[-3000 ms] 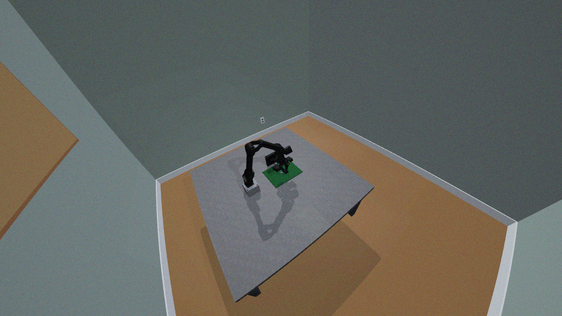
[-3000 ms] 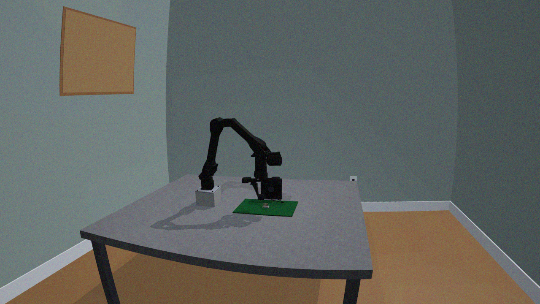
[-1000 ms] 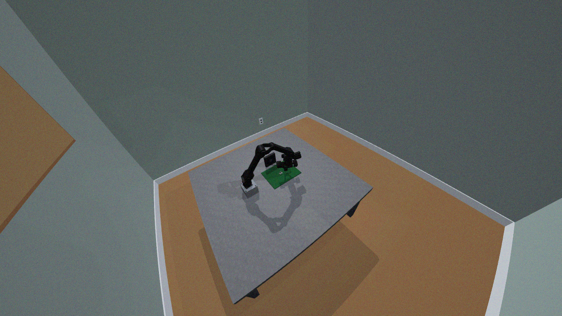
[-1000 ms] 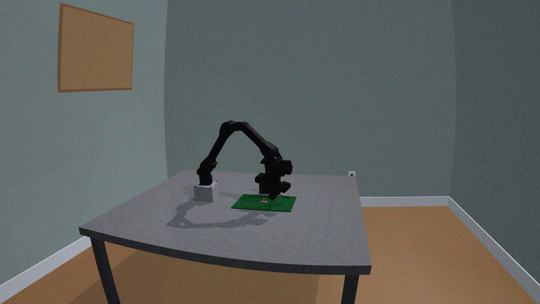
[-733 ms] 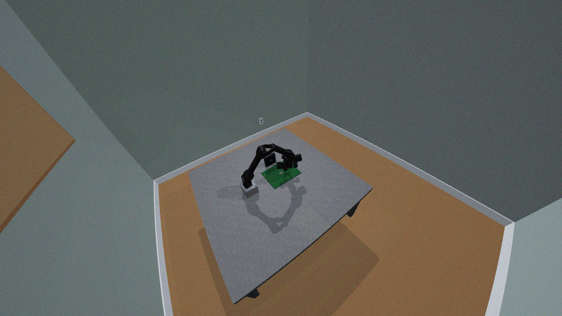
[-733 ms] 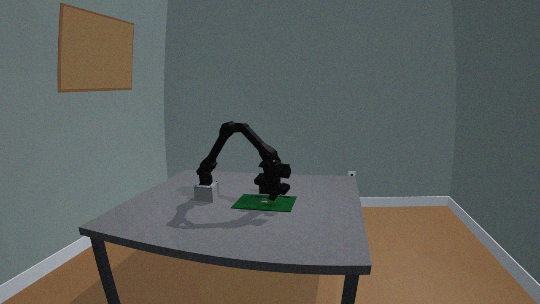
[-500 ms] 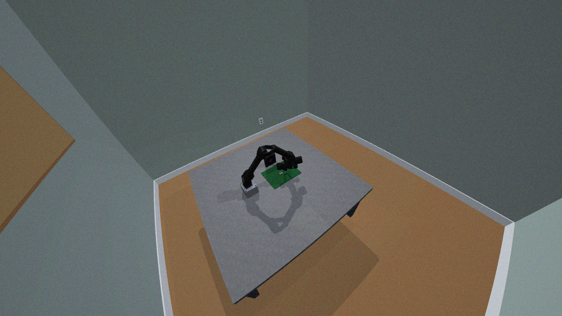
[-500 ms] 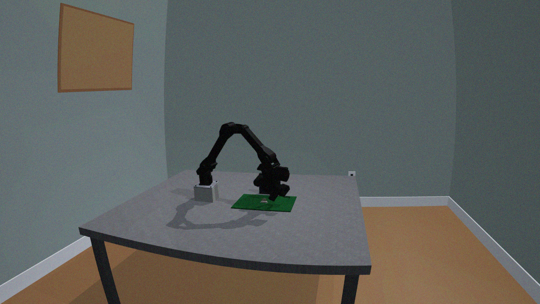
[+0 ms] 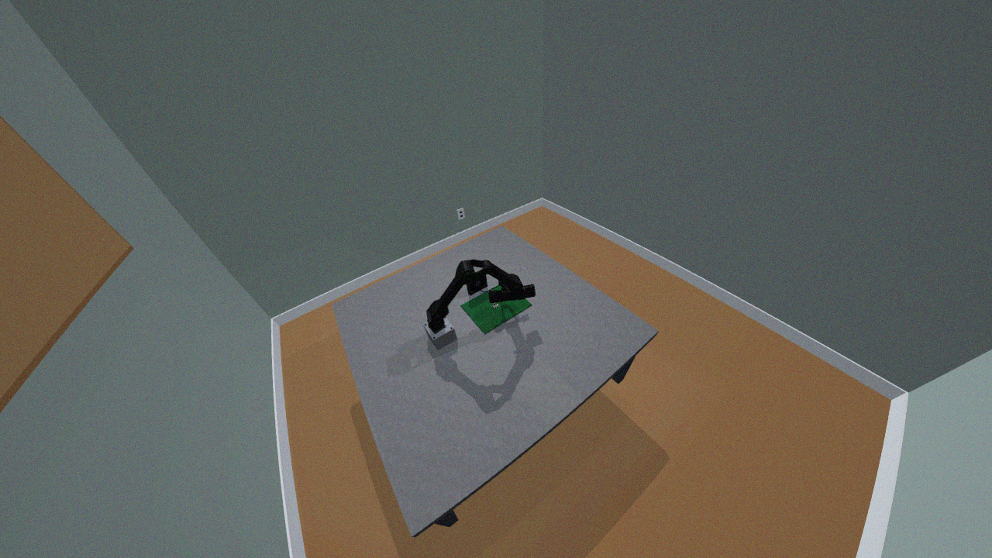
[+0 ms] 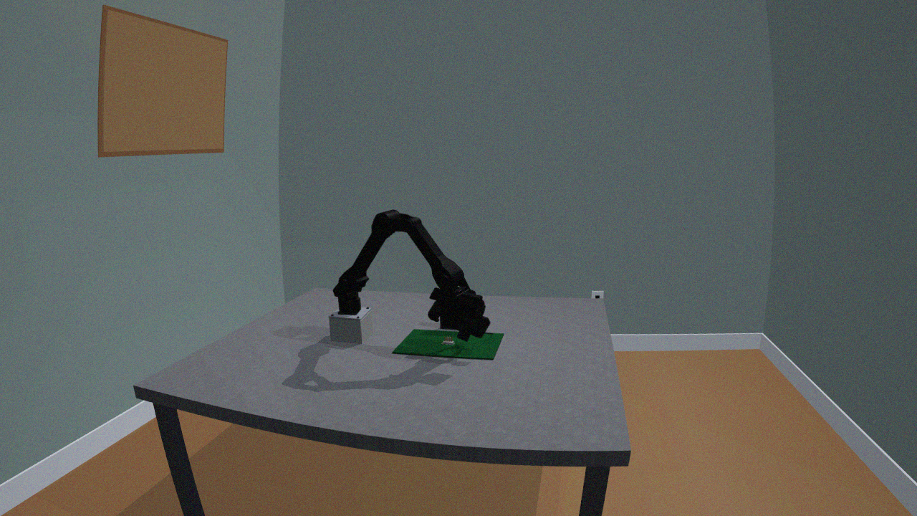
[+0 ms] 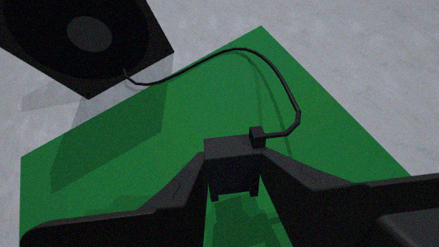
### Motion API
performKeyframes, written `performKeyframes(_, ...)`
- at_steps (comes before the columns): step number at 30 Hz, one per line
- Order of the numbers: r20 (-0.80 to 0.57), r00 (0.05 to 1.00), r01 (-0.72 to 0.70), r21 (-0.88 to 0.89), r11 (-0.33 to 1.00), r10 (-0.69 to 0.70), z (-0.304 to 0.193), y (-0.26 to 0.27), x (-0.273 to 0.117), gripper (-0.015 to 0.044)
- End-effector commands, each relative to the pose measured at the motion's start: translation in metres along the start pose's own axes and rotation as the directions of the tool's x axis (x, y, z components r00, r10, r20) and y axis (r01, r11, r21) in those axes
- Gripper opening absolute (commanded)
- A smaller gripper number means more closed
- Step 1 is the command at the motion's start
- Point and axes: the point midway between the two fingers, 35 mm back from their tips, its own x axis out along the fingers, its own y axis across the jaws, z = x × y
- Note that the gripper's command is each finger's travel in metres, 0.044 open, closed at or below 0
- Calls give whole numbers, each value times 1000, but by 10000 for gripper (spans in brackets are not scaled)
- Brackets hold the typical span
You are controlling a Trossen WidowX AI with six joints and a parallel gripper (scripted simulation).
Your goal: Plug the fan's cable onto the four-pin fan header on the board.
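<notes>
My gripper point(image 11: 230, 155) point(image 10: 464, 335) is shut on the black plug point(image 11: 233, 148) of the fan's cable, and the fingers press its two sides. The plug is above the green board point(image 11: 206, 103) point(image 9: 486, 322) point(image 10: 413, 347), with two short prongs pointing down in the wrist view. The black cable point(image 11: 240, 49) loops from the plug's small side block to the fan point(image 11: 90, 33) point(image 9: 475, 284). The small pale header point(image 9: 495, 305) point(image 10: 448, 341) shows on the board in the top and exterior views, left of my fingertips in the exterior view. In the wrist view it is out of sight.
The fan stands at the board's far edge, and its shadow falls on the board. The arm's grey base block point(image 9: 441, 335) point(image 10: 347, 328) is on the grey table point(image 9: 429, 444) point(image 10: 385, 411), left of the board in the top and exterior views.
</notes>
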Motion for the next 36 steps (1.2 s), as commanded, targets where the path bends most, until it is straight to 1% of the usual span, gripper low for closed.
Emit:
performKeyframes(1,68,998,6,-11,1000,-5,-1,0,-1,0)
performKeyframes(18,301,952,62,-35,997,-49,-5,-2,-10,0)
performKeyframes(36,518,846,169,-38,985,-126,-11,-4,-28,0)
